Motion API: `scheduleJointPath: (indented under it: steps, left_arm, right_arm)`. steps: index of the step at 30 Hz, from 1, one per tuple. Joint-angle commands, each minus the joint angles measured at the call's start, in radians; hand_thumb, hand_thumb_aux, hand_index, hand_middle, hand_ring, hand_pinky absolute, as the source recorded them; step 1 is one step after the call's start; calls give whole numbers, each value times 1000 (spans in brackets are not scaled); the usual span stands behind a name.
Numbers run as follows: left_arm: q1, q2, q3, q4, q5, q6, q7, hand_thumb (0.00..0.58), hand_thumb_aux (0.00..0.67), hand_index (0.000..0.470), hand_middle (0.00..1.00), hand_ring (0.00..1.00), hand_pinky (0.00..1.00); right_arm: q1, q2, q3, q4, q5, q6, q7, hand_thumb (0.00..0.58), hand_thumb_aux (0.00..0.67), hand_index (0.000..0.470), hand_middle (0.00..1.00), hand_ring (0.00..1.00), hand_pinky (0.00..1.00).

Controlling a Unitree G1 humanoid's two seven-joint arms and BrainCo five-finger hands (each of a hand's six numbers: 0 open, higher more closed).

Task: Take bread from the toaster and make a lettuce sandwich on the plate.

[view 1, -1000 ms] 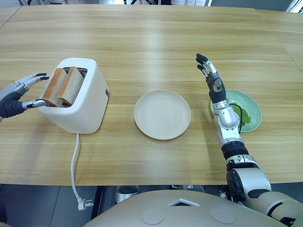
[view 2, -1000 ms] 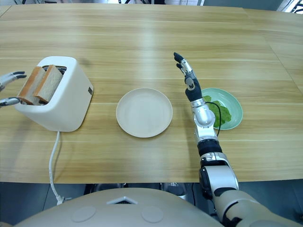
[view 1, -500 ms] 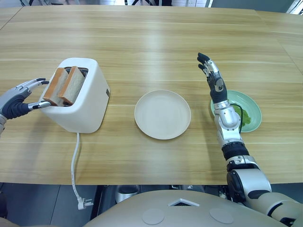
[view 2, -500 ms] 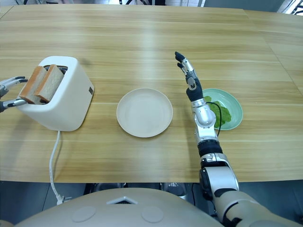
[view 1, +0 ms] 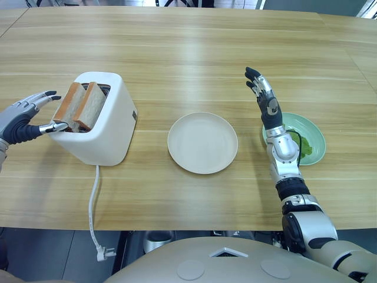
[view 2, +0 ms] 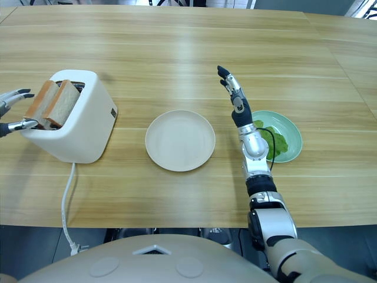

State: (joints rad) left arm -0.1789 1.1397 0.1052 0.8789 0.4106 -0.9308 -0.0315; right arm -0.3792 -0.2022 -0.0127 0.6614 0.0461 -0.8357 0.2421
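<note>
At the far left, the left hand is released and holds nothing. Its fingers are spread toward the far side of the bread and its thumb lies at the near-left corner of the toaster top; I cannot tell whether either touches. The hand is spread wide, much as it was a second ago.

Just to its right, the white rounded-box toaster stands on the pale wooden table, unmoved. Two tan slices of toasted bread stand tilted in its slots: the left slice nearest the hand and the right slice beside it, both where they were before. A white power cord runs from the toaster toward the near edge of the table.

The round beige plate lies bare in the middle, well apart from the toaster.

To the right, the right hand is raised with its fingers straight and released, grasping nothing, almost unchanged. Its forearm crosses the left rim of the pale green bowl, which holds leafy green lettuce
</note>
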Motion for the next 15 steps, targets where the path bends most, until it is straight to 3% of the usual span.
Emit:
scheduleJointPath:
  steps: [1,2,4,6,13,15]
  left_arm:
    - [6,5,-34,-31,34,17,-1,379,276,189,0,0,0]
    - [4,4,-41,-31,42,25,-1,447,349,240,0,0,0]
    - [0,1,-54,-29,57,39,5,454,357,245,0,0,0]
    - [5,1,-58,-32,60,45,10,493,410,281,0,0,0]
    - [25,1,-49,-67,36,25,9,427,326,224,0,0,0]
    - [26,2,-46,-70,29,18,11,436,336,231,0,0,0]
  right_arm:
    - [7,-1,-7,-12,2,13,7,0,0,0,0,0,0]
    - [7,-1,-7,-13,1,13,7,0,0,0,0,0,0]
    - [8,-2,-8,-13,2,13,8,0,0,0,0,0,0]
    - [9,-1,-8,-15,2,14,8,0,0,0,0,0,0]
    - [14,-1,-7,-19,1,15,9,0,0,0,0,0,0]
    - [14,1,-6,-19,-1,15,7,0,0,0,0,0,0]
